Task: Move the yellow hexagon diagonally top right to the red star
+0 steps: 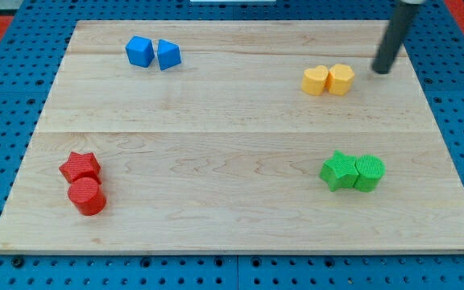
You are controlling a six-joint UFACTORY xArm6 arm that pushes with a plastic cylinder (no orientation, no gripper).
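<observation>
The yellow hexagon point(341, 79) lies at the view's upper right, touching a second yellow block point(315, 80) on its left. The red star point(80, 166) lies at the view's lower left, with a red cylinder point(87, 196) touching it just below. My tip point(379, 71) rests on the board just to the right of the yellow hexagon, a small gap apart, and a little higher in the view. The dark rod slants up to the view's top edge.
A blue cube point(139, 51) and a blue triangular block point(168, 55) touch each other at the view's upper left. A green star point(339, 171) and a green cylinder point(369, 172) touch at the lower right. The wooden board point(232, 145) lies on a blue pegboard.
</observation>
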